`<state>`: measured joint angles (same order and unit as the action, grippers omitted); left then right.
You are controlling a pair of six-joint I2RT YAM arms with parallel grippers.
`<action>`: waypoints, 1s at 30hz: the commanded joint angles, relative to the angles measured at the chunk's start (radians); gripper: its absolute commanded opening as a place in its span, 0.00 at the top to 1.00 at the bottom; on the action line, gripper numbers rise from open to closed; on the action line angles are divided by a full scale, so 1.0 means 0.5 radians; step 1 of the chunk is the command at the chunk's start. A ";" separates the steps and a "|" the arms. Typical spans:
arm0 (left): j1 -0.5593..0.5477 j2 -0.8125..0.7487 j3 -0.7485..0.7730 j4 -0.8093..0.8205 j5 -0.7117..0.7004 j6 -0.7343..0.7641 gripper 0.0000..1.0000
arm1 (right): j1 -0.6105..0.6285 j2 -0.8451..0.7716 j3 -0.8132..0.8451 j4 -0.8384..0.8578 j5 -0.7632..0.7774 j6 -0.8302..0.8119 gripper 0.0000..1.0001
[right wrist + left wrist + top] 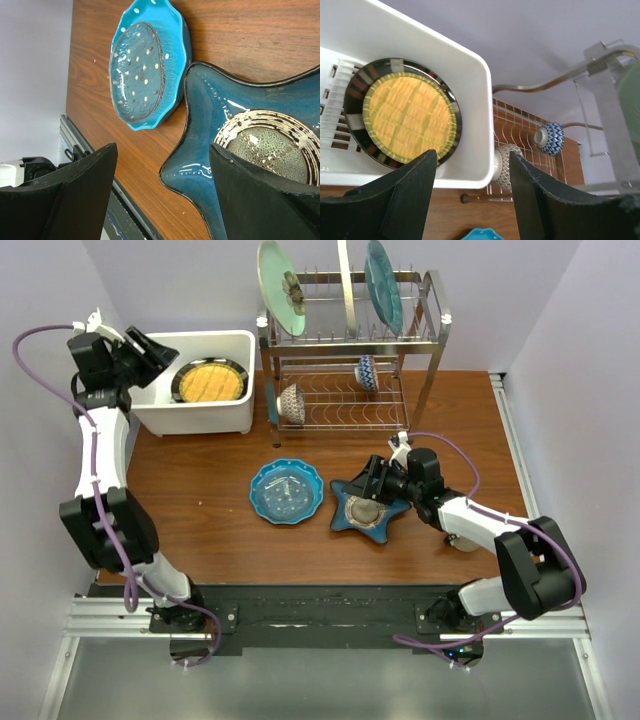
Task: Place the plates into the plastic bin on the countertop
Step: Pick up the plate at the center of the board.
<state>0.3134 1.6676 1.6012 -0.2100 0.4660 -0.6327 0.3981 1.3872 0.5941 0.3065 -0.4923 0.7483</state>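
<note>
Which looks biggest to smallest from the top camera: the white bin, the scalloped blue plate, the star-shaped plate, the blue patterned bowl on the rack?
1. The white plastic bin.
2-3. The scalloped blue plate and star-shaped plate: about alike; the right gripper covers part of the star, so unranked.
4. The blue patterned bowl.

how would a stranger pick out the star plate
On the wooden table, look in front of the steel dish rack, where two blue plates lie side by side. The star plate is the one on the robot's right: dark blue, five-pointed, with a speckled grey centre, whereas the turquoise plate beside it is round and scalloped.
</note>
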 commanded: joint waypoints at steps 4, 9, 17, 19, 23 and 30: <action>-0.188 -0.328 -0.327 0.031 0.096 0.096 0.36 | -0.002 -0.010 0.024 0.080 -0.031 0.016 0.22; -0.411 -0.518 -0.656 0.021 0.059 0.176 0.35 | -0.002 -0.022 0.008 0.050 -0.016 0.001 0.22; -0.785 -0.614 -1.043 0.061 0.065 0.213 0.34 | -0.005 -0.090 0.005 -0.091 0.070 -0.079 0.22; -0.866 -0.577 -1.082 0.064 0.065 0.213 0.34 | -0.014 -0.096 0.011 -0.143 0.095 -0.101 0.22; -1.150 -0.430 -1.098 0.070 0.022 0.237 0.34 | -0.051 -0.130 0.005 -0.248 0.144 -0.140 0.22; -1.479 -0.157 -1.064 0.104 -0.027 0.228 0.35 | -0.118 -0.231 -0.001 -0.444 0.224 -0.232 0.22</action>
<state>-0.3531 1.5291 1.0599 -0.1997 0.4713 -0.5377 0.3561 1.3186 0.5938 0.1497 -0.4274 0.6811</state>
